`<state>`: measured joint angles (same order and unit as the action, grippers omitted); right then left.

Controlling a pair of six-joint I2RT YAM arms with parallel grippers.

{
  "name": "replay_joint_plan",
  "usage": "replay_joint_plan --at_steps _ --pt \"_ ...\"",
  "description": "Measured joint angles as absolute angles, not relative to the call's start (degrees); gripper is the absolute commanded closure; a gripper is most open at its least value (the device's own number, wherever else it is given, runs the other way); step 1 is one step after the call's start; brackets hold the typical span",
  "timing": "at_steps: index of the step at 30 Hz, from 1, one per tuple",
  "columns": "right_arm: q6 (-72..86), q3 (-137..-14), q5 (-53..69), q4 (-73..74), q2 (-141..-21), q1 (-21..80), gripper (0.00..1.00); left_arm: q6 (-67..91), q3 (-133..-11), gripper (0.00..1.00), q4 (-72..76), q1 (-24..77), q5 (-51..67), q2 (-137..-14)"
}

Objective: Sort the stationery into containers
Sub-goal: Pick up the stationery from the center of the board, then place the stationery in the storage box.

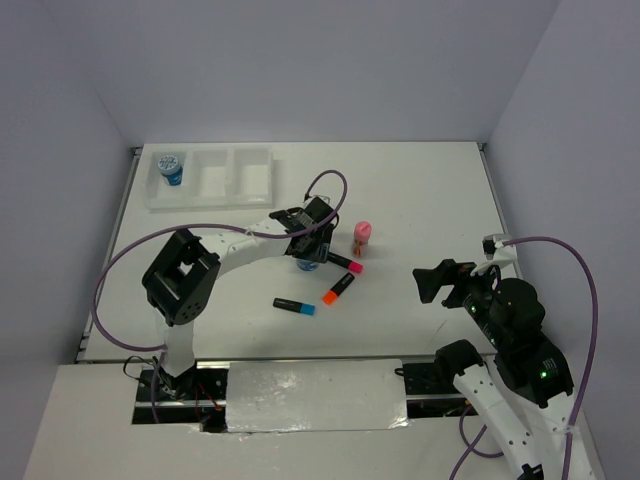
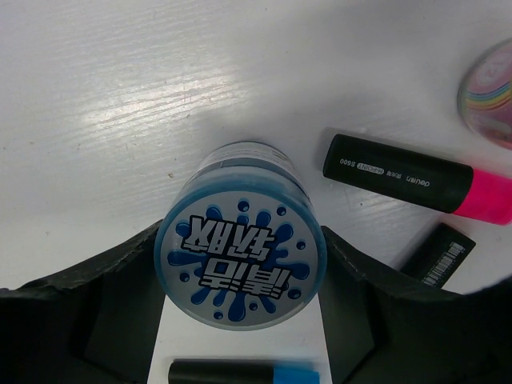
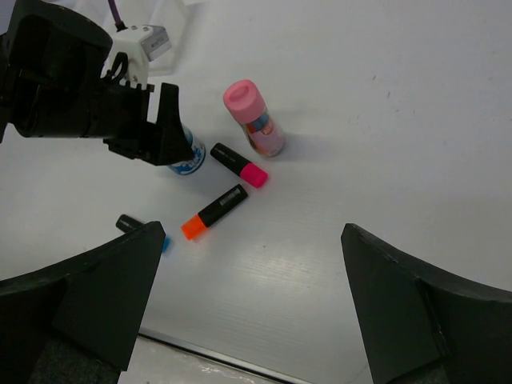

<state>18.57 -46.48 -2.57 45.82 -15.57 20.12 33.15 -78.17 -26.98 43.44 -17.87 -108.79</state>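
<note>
My left gripper (image 1: 308, 252) is shut on a blue tub (image 2: 240, 256) with a white patterned lid, a finger touching each side; I cannot tell whether it is lifted off the table. The tub also shows in the right wrist view (image 3: 186, 158). Close by lie the pink-capped highlighter (image 1: 347, 264), the orange-capped one (image 1: 338, 289) and the blue-capped one (image 1: 295, 306). The pink-capped clear bottle stands upright to the right. A second blue tub (image 1: 171, 168) sits in the left compartment of the translucent tray (image 1: 212, 172). My right gripper (image 1: 440, 282) is open and empty.
The tray's middle and right compartments hold nothing. The white table is bounded by grey walls at the back and sides. A purple cable (image 1: 330, 190) loops above the left wrist. The right arm (image 1: 515, 330) stands at the near right.
</note>
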Motion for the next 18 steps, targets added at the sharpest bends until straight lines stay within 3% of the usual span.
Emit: replay_joint_plan --at_steps 2,4,10,18 --pt "18.55 -46.48 -2.57 45.82 -15.57 20.12 0.00 33.19 -78.17 0.92 -27.05 43.44 -17.96 -108.79" --pt "18.55 -46.48 -2.57 45.82 -15.57 20.12 0.00 33.23 -78.37 0.99 -27.66 43.42 -18.68 -108.77" --pt "18.55 -46.48 -2.50 45.82 -15.57 20.12 0.00 34.09 -79.13 1.00 -33.45 37.52 -20.88 -104.81" --pt "18.50 -46.46 -2.28 45.76 -15.46 20.12 0.00 38.33 -89.76 1.00 -37.28 5.04 -23.75 -96.36"
